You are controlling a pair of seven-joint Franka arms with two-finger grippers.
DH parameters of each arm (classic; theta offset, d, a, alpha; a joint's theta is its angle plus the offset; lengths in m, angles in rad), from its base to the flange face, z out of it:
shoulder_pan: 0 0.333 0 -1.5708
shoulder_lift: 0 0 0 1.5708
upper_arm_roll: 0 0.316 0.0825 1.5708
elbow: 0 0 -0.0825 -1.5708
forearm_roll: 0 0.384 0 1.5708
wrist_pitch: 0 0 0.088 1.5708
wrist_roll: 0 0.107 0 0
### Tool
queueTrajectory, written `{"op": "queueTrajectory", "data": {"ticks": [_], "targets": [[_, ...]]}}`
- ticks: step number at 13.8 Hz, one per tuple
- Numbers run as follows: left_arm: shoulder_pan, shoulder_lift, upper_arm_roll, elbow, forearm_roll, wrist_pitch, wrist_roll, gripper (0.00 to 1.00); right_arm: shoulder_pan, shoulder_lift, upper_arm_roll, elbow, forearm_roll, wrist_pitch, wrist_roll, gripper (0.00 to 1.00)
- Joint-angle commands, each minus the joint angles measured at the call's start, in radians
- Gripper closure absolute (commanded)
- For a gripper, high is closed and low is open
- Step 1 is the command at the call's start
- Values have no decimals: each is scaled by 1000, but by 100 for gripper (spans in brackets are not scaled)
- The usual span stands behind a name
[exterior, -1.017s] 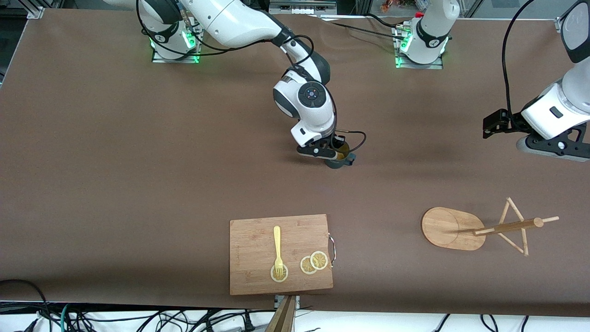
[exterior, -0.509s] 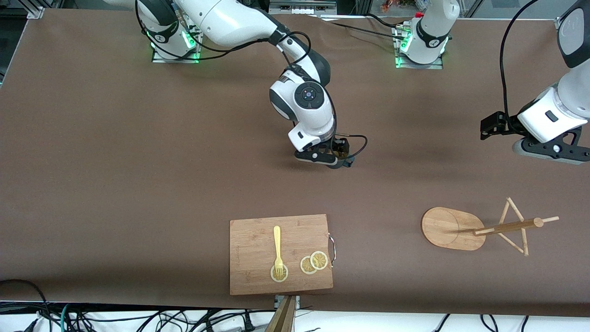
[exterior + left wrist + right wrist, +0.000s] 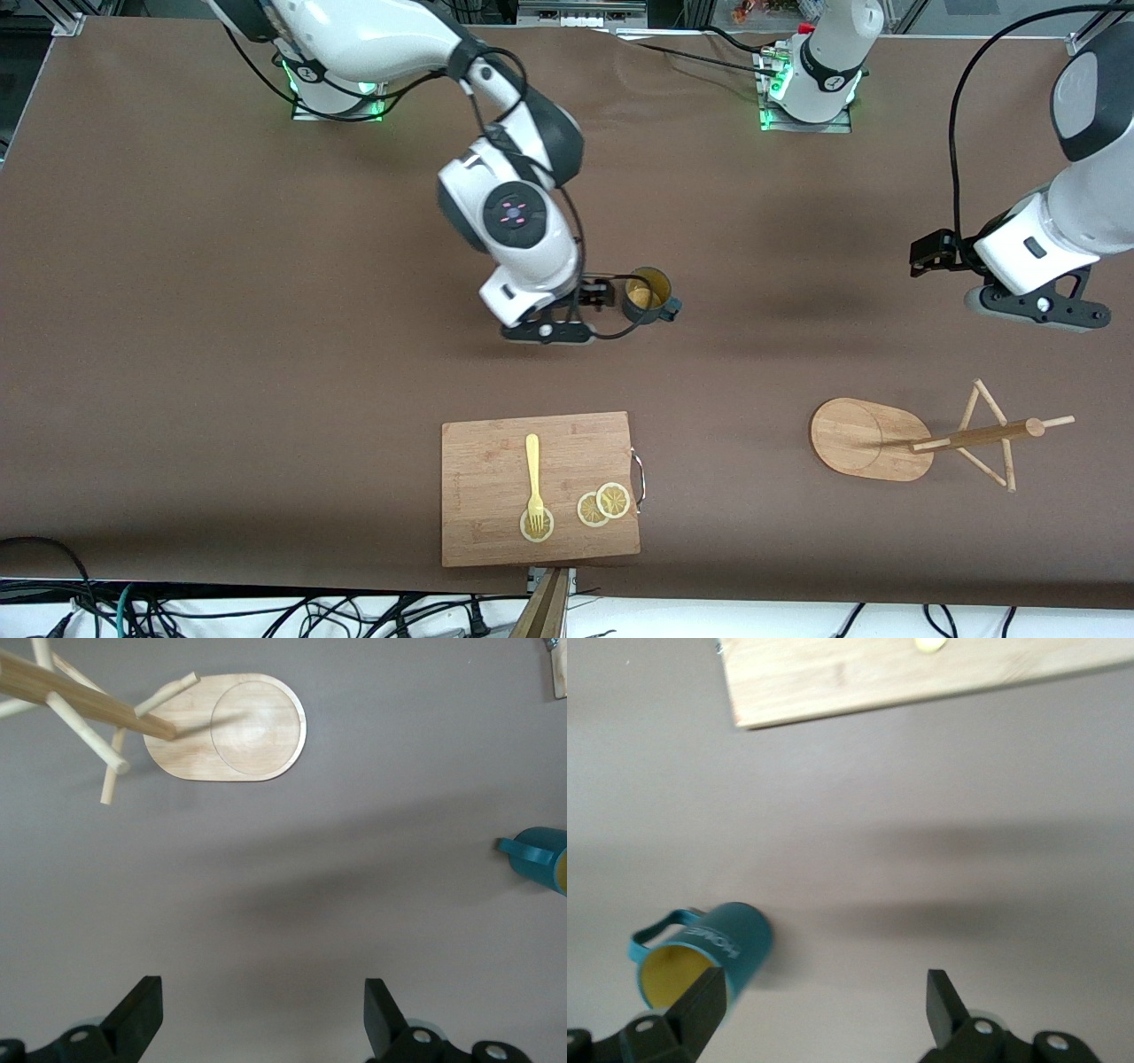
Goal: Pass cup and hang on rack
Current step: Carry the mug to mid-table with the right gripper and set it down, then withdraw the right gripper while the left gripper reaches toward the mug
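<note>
The teal cup with a yellow inside stands upright on the brown table, near its middle, handle toward the left arm's end. It also shows in the right wrist view and at the edge of the left wrist view. My right gripper is open and empty beside the cup, toward the right arm's end; in its wrist view the jaws are wide apart. The bamboo rack stands near the left arm's end, and its oval base shows in the left wrist view. My left gripper hangs open and empty over bare table.
A rectangular wooden cutting board with a yellow fork and lemon slices lies near the table's front edge, nearer the camera than the cup. Its edge shows in the right wrist view.
My right gripper has let go of the cup and moved off it toward the right arm's end. The cup now stands free. My left gripper has sunk slightly.
</note>
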Motion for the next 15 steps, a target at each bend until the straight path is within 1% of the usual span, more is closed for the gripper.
{"op": "queueTrajectory", "data": {"ticks": [1, 3, 6, 8, 9, 10, 11, 13, 14, 15], "targets": [[0, 4, -2, 13, -45, -22, 135, 0, -77, -63, 19, -19, 2, -95, -132, 0], [-2, 13, -2, 7, -135, -63, 318, 0, -128, -100, 15, -19, -4, -161, -207, 0], [-16, 65, -6, 7, -217, -73, 568, 0, -214, -138, 9, -21, -10, -244, -350, 0], [-5, 137, -4, 2, -377, -65, 763, 0, -248, -170, -27, -21, -25, -295, -414, 0], [1, 168, -4, -2, -436, -59, 867, 0, -258, -186, -55, -21, -36, -325, -452, 0], [-5, 186, -4, -21, -453, -24, 958, 0, -266, -204, -90, -21, -41, -350, -495, 0], [-11, 185, -6, -59, -467, 27, 1031, 0, -269, -218, -127, -21, -41, -377, -532, 0], [-6, 194, -53, -117, -519, 141, 1230, 0, -275, -247, -202, -21, -39, -419, -613, 0], [-14, 203, -59, -148, -554, 213, 1346, 0, -284, -253, -228, -21, -39, -427, -664, 0], [-23, 209, -90, -184, -589, 266, 1395, 0, -309, -258, -238, -21, -39, -448, -702, 0]]}}
